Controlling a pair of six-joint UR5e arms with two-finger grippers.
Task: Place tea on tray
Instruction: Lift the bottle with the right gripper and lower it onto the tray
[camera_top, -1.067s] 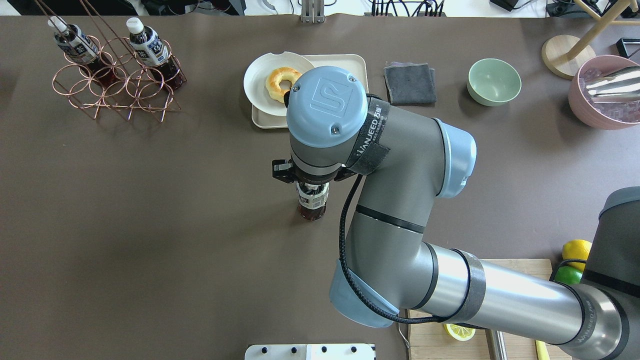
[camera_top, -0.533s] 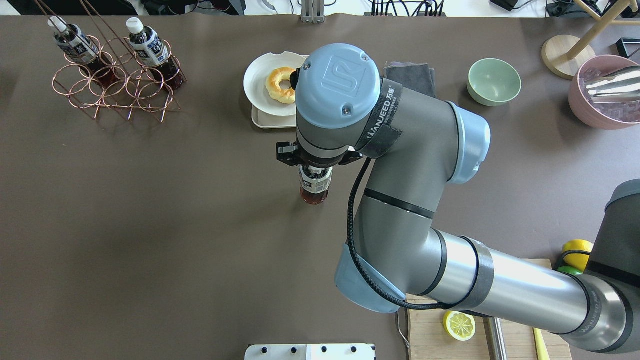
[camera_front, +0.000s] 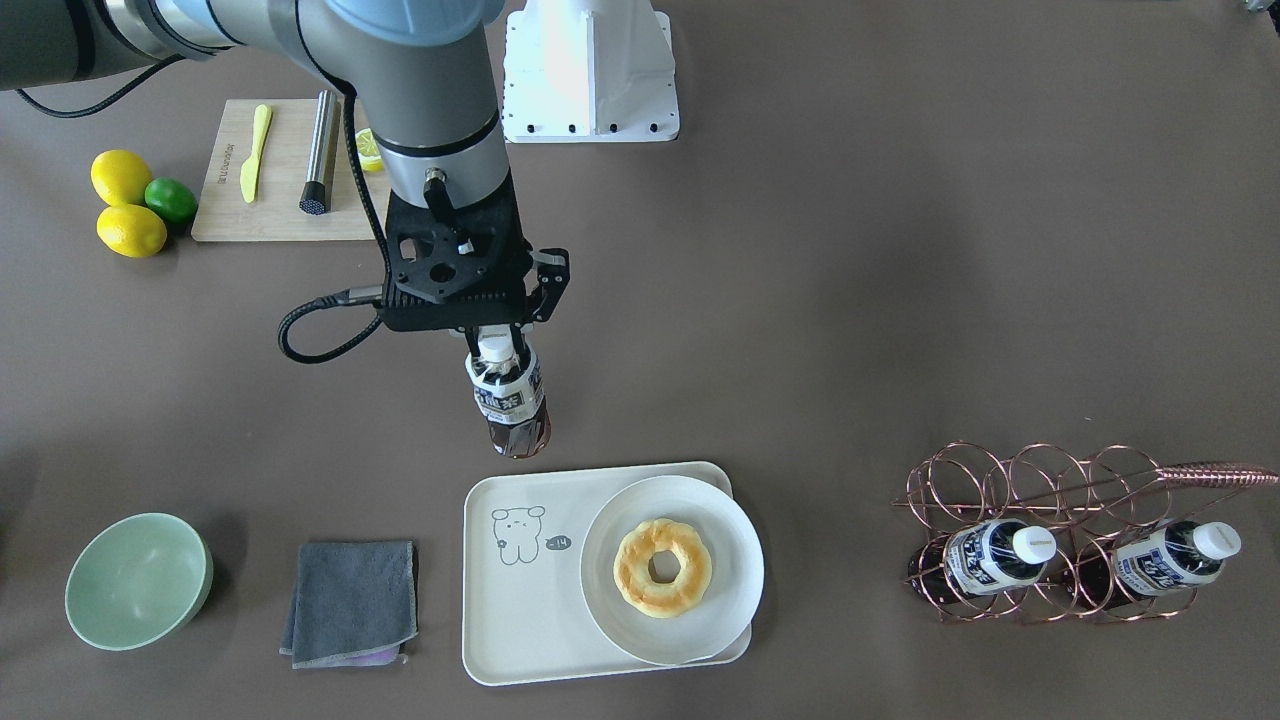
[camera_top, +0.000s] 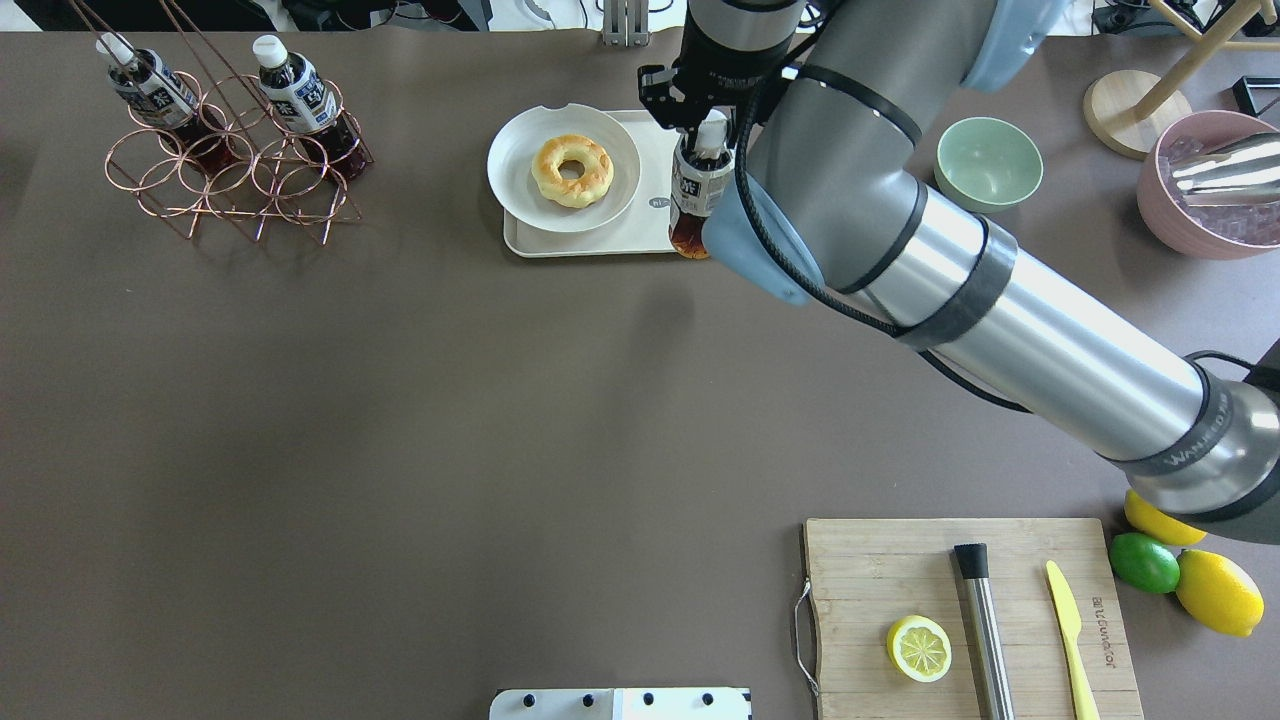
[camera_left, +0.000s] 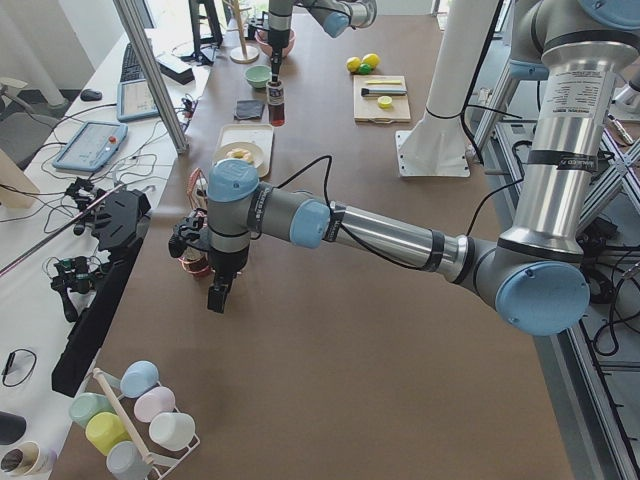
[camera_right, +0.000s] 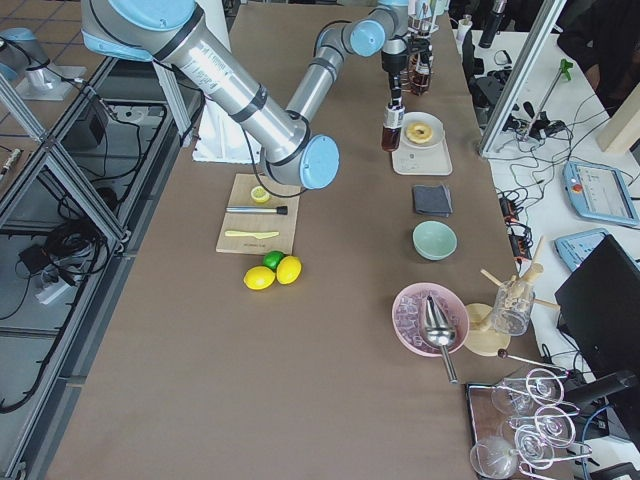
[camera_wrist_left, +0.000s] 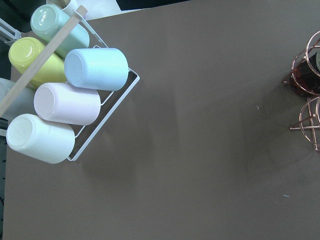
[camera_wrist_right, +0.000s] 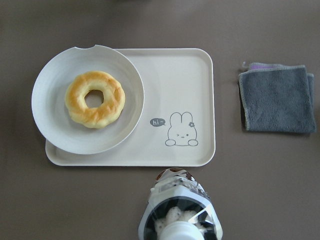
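My right gripper (camera_front: 497, 340) is shut on the white-capped neck of a tea bottle (camera_front: 509, 402) and holds it upright above the table. The bottle (camera_wrist_right: 177, 202) hangs just short of the near long edge of the cream tray (camera_wrist_right: 175, 75), on the side with the cartoon. A round white plate (camera_front: 700, 610) with a doughnut takes up the tray's other half. Two more tea bottles (camera_top: 150, 92) (camera_top: 300, 95) lie in a copper wire rack (camera_top: 235, 180). My left gripper (camera_left: 216, 296) hangs by that rack; I cannot tell if it is open.
A grey cloth (camera_front: 350, 600) and a green bowl (camera_front: 138, 580) lie beside the tray. A wooden cutting board (camera_top: 960, 610) with a lemon half, knife and steel rod, plus lemons and a lime (camera_top: 1145, 562), sits near the robot. A rack of mugs (camera_wrist_left: 65, 90) shows in the left wrist view.
My right arm has carried the bottle away from the table's middle toward the tray, stretching out far. The bottle now hangs at the tray's near edge.
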